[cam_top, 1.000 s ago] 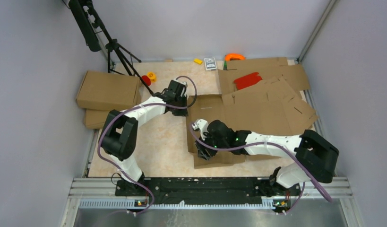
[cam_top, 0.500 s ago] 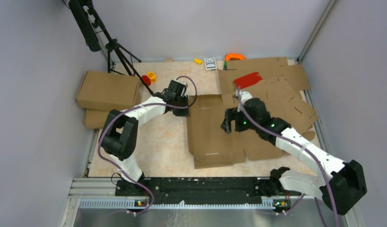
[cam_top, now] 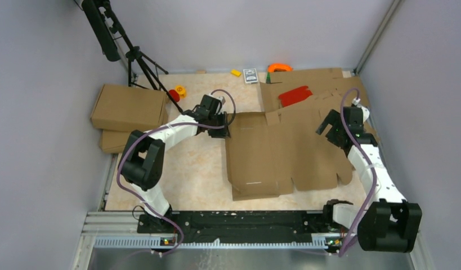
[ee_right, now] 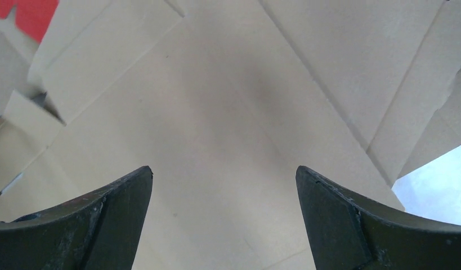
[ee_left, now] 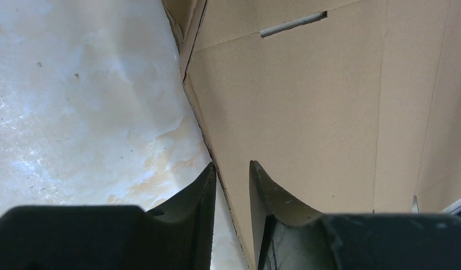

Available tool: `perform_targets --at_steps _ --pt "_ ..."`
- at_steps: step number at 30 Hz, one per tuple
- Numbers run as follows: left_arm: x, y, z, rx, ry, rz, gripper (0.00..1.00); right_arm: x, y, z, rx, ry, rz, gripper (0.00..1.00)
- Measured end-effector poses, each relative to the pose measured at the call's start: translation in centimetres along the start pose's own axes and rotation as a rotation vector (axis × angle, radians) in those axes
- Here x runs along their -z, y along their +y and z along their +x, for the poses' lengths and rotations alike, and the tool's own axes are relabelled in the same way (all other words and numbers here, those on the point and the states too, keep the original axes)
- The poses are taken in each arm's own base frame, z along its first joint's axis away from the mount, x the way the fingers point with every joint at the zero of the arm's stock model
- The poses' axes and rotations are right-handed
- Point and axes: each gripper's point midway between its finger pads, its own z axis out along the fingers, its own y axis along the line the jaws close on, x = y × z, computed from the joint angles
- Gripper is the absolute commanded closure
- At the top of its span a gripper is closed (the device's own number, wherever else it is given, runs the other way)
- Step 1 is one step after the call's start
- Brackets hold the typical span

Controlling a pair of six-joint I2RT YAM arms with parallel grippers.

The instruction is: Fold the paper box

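The paper box (cam_top: 273, 152) is a flat brown cardboard blank with flaps and slots, lying in the middle of the table. My left gripper (cam_top: 223, 128) is at its far left corner. In the left wrist view the left gripper (ee_left: 232, 167) is partly open at the blank's left edge (ee_left: 307, 107), one finger above it and one below. My right gripper (cam_top: 330, 125) hovers over the blank's right part, open and empty. In the right wrist view the right gripper (ee_right: 224, 171) has only cardboard (ee_right: 216, 112) under it.
Other flat cardboard sheets (cam_top: 329, 84) are heaped at the back right with a red piece (cam_top: 295, 94) on them. Two folded brown boxes (cam_top: 129, 107) sit at the left by a tripod (cam_top: 141, 62). Small toys (cam_top: 177, 91) and a card deck (cam_top: 250, 75) lie along the far edge.
My right arm has swung from the blank's near left corner across to its far right side, gripper open. The left gripper has stayed on the far left corner.
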Motion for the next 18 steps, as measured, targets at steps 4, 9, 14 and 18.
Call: perform_targets --at_steps 4,9,14,18 --pt "0.0 -0.3 0.0 -0.003 0.001 0.018 0.70 -2.3 -1.5 -0.6 -0.022 0.011 0.063 0.05" --pt "0.0 -0.5 0.2 -0.010 0.010 0.030 0.69 -6.0 -3.4 -1.5 -0.003 0.062 0.132 0.06" --pt "0.0 -0.6 0.5 -0.021 0.020 0.041 0.69 -9.4 -4.6 -1.1 0.011 0.128 0.140 0.06" --pt "0.0 -0.6 0.6 -0.028 0.023 0.046 0.71 -10.8 -5.7 -0.3 0.011 0.169 0.160 0.09"
